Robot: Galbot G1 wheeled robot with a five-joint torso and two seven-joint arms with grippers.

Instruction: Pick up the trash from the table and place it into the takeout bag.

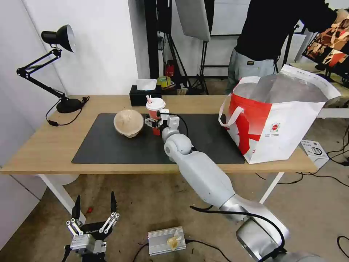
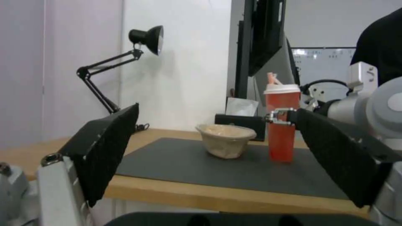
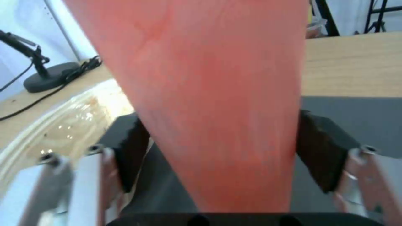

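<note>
A tall red drink cup (image 1: 155, 107) with a white lid and straw stands on the dark grey mat (image 1: 109, 145) of the light-wood table (image 1: 51, 145). My right gripper (image 1: 154, 122) is closing on the cup's middle. In the right wrist view the cup (image 3: 218, 94) sits between both black pads (image 3: 130, 150). Just left of the cup rests a round beige bowl (image 1: 128, 123), also visible as the bowl (image 2: 226, 139) from the left wrist. The white-and-red takeout bag (image 1: 280, 123) stands open at the table's right end. My left gripper (image 1: 95, 198) is held open in front of the table, above the height of its top.
A black desk lamp (image 1: 60, 36) stands at the table's far left corner with its cable trailing. A black tissue box (image 1: 144, 95) sits behind the cup. A silver box (image 1: 166, 240) lies on the floor, and a small white carton (image 1: 314, 149) sits beside the bag.
</note>
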